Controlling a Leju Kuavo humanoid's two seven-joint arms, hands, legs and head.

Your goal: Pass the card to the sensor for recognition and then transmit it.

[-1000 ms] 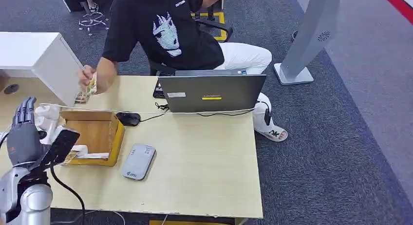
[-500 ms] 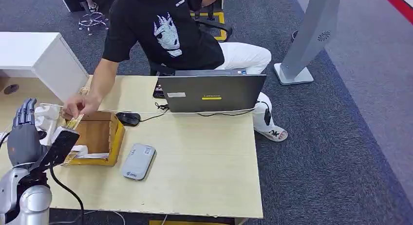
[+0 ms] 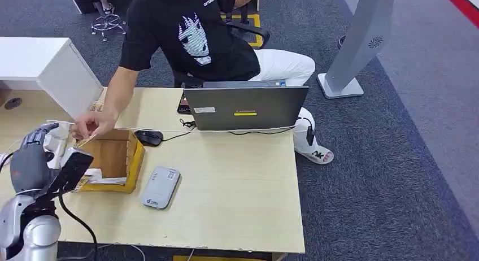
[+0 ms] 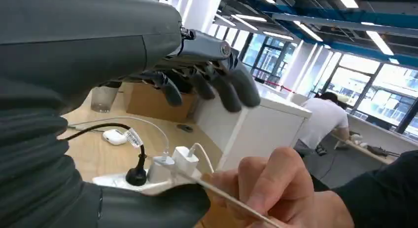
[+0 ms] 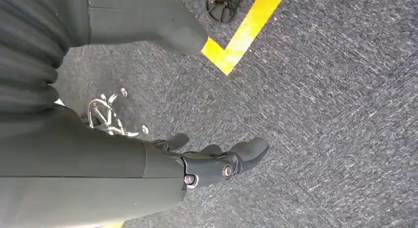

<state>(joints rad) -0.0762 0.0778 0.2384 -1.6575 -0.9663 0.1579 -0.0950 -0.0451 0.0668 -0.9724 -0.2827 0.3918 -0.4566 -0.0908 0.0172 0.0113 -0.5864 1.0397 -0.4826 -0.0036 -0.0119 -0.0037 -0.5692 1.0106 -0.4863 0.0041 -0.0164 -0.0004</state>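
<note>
At nine o'clock our left hand (image 3: pixel 31 159) curls its fingers toward the thin pale card (image 4: pixel 231 202), pinched by a person's hand (image 3: pixel 90 124) just beside it, not yet ours. The flat grey sensor (image 3: pixel 160 187) lies unused on the light wooden worktop (image 3: pixel 237 187). Our right hand (image 5: pixel 217 161) hangs loosely spread.
</note>
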